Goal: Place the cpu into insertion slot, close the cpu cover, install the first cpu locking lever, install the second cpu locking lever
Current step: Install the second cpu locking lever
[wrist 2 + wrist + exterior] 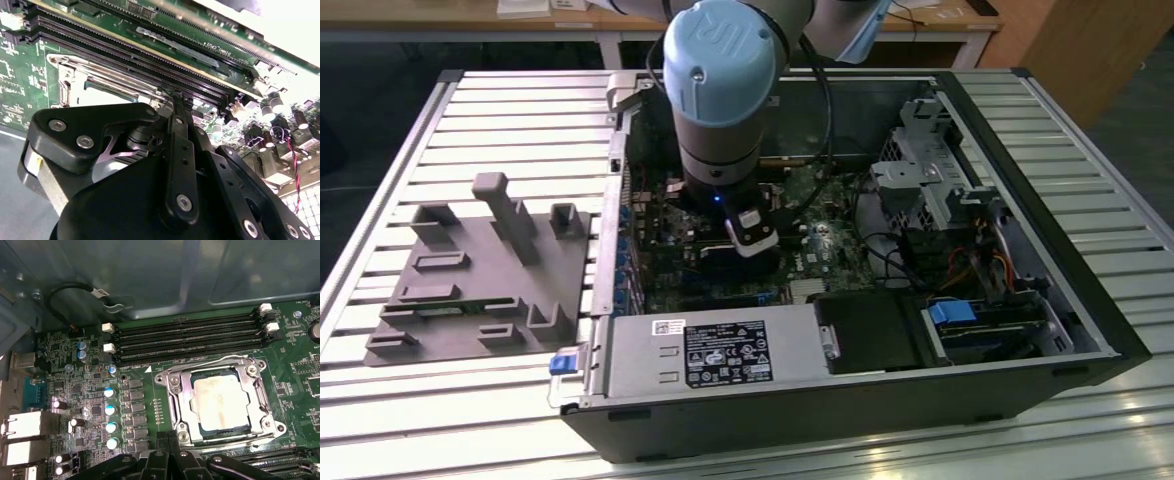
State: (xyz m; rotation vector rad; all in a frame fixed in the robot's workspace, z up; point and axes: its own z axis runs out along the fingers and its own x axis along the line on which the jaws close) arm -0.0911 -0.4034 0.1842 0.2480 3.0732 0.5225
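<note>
The cpu (pixel 220 402), a pale silvery-tan square, lies flat in the insertion slot (pixel 246 428) on the green motherboard. The cpu cover (pixel 175 395), a silver windowed frame, lies down over the chip's edges. Thin wire levers run along the socket's sides (pixel 210 362). My gripper (pixel 168 437) hangs just beside the socket's near edge with its black fingers together. In the second wrist view the gripper (pixel 176 95) has its tips at the cover's rim (pixel 67 75), beside the chip (pixel 100 95). The exterior view shows the gripper (pixel 750 245) low inside the open computer case.
Long black memory slots (pixel 190 337) run beside the socket, and a row of capacitors (pixel 111 410) stands on its other side. The power supply (pixel 707 355) and drive cage (pixel 934 180) border the board. A grey fixture (pixel 480 270) sits on the slatted table at the exterior view's left.
</note>
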